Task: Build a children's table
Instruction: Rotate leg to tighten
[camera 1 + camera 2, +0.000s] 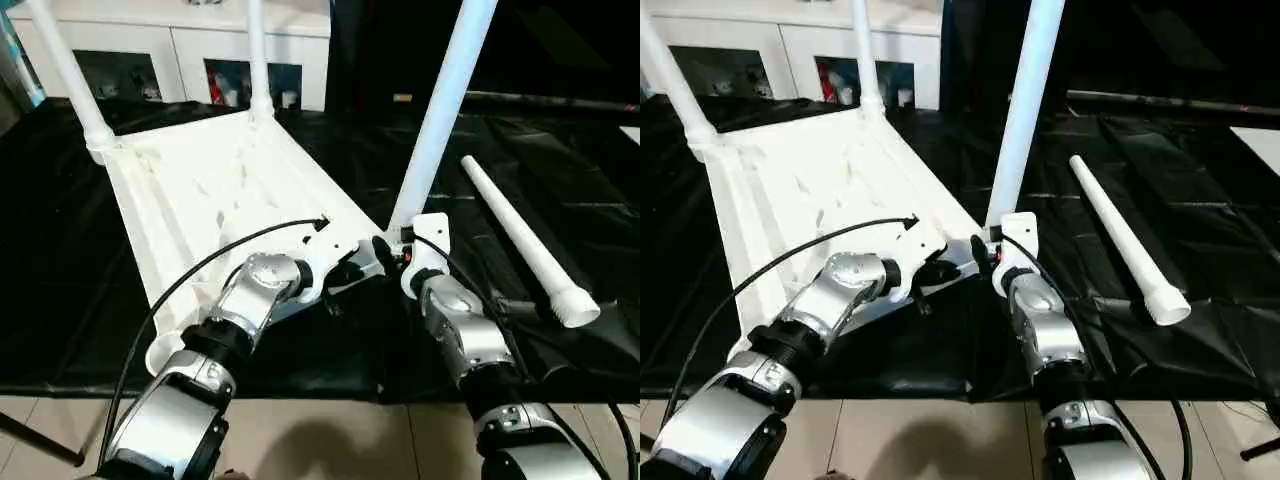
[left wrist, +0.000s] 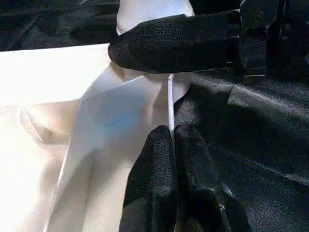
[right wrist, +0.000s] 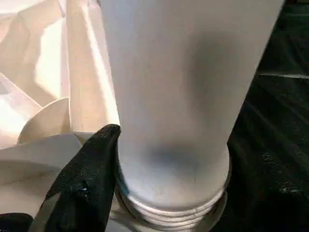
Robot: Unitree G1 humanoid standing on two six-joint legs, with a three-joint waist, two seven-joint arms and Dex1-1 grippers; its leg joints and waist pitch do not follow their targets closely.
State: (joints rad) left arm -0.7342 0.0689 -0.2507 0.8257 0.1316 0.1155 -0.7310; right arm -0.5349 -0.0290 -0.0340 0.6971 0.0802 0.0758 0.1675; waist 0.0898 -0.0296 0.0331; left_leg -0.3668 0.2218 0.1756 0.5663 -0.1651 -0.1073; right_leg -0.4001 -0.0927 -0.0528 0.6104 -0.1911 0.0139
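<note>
White tabletop (image 1: pixel 210 190) upside down, three legs (image 1: pixel 440 110) upright, fourth leg (image 1: pixel 525 240) lying beside.

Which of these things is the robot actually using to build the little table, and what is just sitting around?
Part of the job:
- upturned white plastic rectangular tabletop
- three white tapered tube legs standing in its corners; the near one is being fitted
- a fourth white tube leg lying on the cloth

Just there:
- black-covered work table
- white cabinet behind

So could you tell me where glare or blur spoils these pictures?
Left wrist view: the tabletop washes out to bright white and the near fingers are soft. Right wrist view: the close leg is blurred. Head views: the black cover shows mild sheen, and detail stays readable.
</note>
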